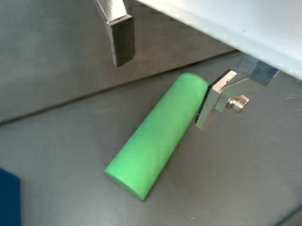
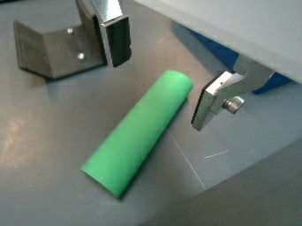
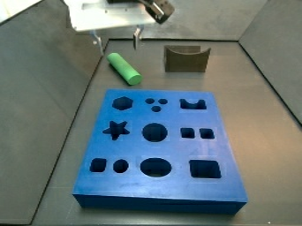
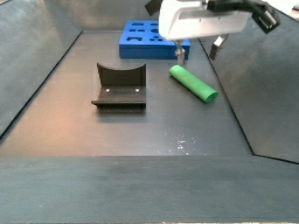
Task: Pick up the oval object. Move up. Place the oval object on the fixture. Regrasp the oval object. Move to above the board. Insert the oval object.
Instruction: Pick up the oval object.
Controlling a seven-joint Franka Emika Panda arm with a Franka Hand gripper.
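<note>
Here, in a wrist view, the gripper (image 1: 169, 64) hangs over the dark floor with its jaws spread wide and nothing between them. One silver finger (image 1: 118, 37) with its dark pad stands clear of the oval object (image 1: 157, 133); the other finger (image 1: 220, 97) sits just beside the peg's far end, and whether it touches I cannot tell. The bright-green peg lies flat on the floor, unheld. No brand, label or writing can be read.

In a wrist view that takes in more of the floor, the gripper (image 2: 163, 74) again straddles the far end of the oval object (image 2: 138, 131), fingers well apart. The fixture (image 2: 49, 48), a dark bracket, stands on the floor beyond one finger. A strip of the blue board (image 2: 224, 53) shows behind the other finger. No lettering shows.

In a side view from beyond the board, the board (image 3: 157, 144) fills the middle with its star, hexagon, round, square and oval cut-outs. The oval object (image 3: 124, 68) lies at about eleven o'clock from the board; the fixture (image 3: 185, 58) stands near twelve o'clock. The gripper (image 3: 119, 37) hovers just above the peg.

In a side view from the opposite end, the fixture (image 4: 119, 87) sits centrally, the oval object (image 4: 194, 82) at three o'clock from it, the board (image 4: 142, 40) at twelve o'clock, and the gripper (image 4: 197, 48) above the peg. No markings are legible.
</note>
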